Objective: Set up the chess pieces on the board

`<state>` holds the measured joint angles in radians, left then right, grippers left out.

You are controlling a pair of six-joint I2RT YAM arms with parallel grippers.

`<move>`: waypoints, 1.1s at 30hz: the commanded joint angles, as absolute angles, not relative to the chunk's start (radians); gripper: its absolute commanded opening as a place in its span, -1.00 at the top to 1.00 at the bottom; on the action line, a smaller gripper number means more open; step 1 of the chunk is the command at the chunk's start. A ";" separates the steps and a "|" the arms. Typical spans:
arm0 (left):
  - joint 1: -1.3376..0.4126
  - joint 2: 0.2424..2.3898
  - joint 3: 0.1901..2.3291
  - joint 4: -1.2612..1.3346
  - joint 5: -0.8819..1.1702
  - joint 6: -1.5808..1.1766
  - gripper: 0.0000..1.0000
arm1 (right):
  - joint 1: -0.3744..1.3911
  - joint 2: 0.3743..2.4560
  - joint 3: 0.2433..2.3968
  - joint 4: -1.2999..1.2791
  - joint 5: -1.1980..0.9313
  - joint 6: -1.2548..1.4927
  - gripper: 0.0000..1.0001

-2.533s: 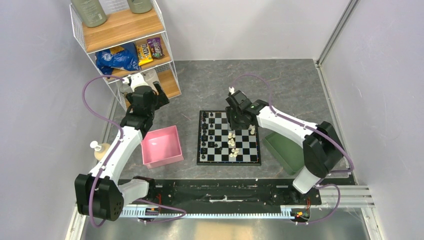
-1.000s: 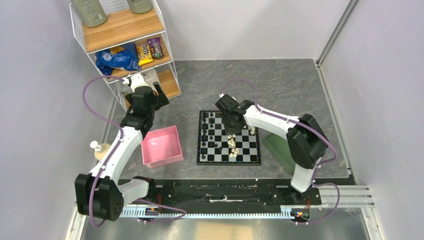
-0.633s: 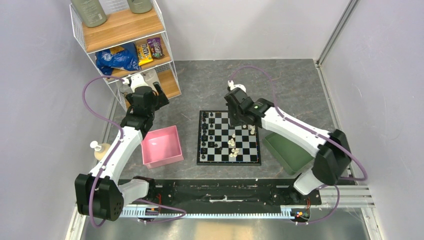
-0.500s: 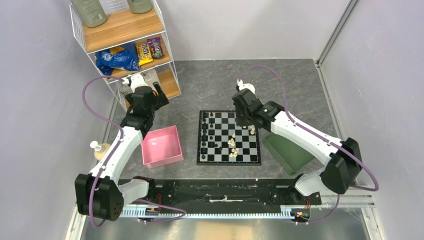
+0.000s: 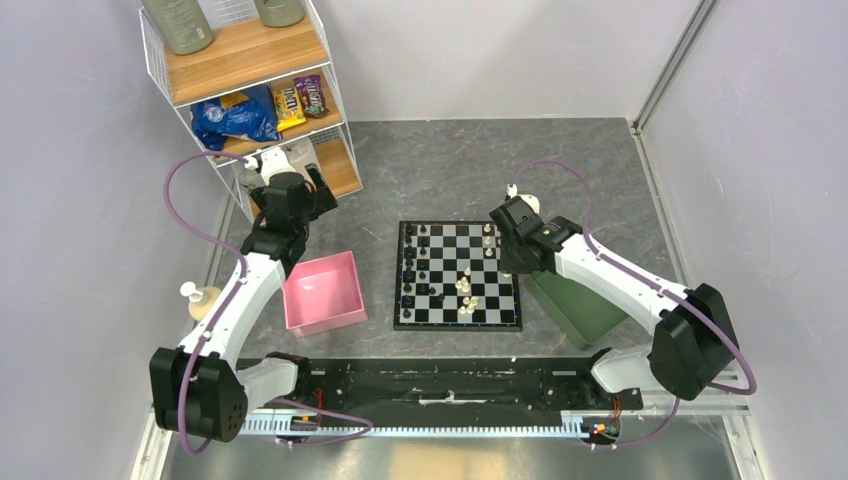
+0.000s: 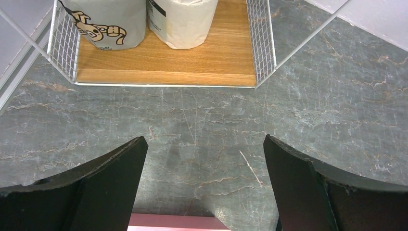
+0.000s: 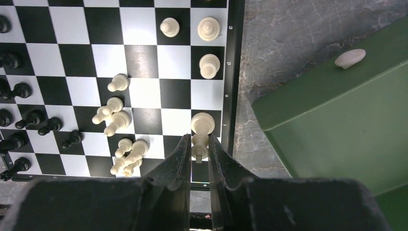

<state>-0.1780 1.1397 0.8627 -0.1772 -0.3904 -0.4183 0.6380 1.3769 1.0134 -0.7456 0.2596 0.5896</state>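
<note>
The board (image 5: 457,324) lies between the arms, also seen in the right wrist view as the board (image 7: 139,57). Black chess pieces (image 5: 410,265) stand along its left side. White chess pieces (image 7: 115,111) cluster near the middle, some lying on their sides, and three stand near the right edge (image 7: 209,66). My right gripper (image 7: 198,145) is shut on a white piece (image 7: 202,126), holding it over the board's right edge. In the top view the right gripper (image 5: 512,262) hangs at that edge. My left gripper (image 6: 204,144) is open and holds nothing, over bare table by the shelf.
A green tray (image 5: 575,305) sits right of the board, with a small white object (image 7: 350,57) on its rim. A pink tray (image 5: 318,265) lies left of the board. A wire shelf (image 5: 250,60) with snacks stands at the back left. A pump bottle (image 5: 195,298) stands beside the left arm.
My right arm has swung from over the board's far middle to its right edge, now gripping the white piece. The left arm has not moved.
</note>
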 commanded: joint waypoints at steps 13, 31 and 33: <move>-0.175 1.126 0.861 -0.141 -0.401 -0.424 -0.99 | 0.596 1.452 0.959 -0.625 0.203 0.613 0.59; -0.175 1.135 0.861 -0.137 -0.402 -0.423 -0.99 | 0.595 1.499 0.946 -0.603 0.257 0.608 0.46; -0.175 1.135 0.859 -0.137 -0.401 -0.423 -0.99 | 0.595 1.499 0.947 -0.603 0.255 0.605 0.40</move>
<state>-0.1780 1.1400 0.8623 -0.1768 -0.3904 -0.4183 0.5980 1.4921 0.9482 -0.6239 0.2424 0.6022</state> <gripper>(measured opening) 0.994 0.276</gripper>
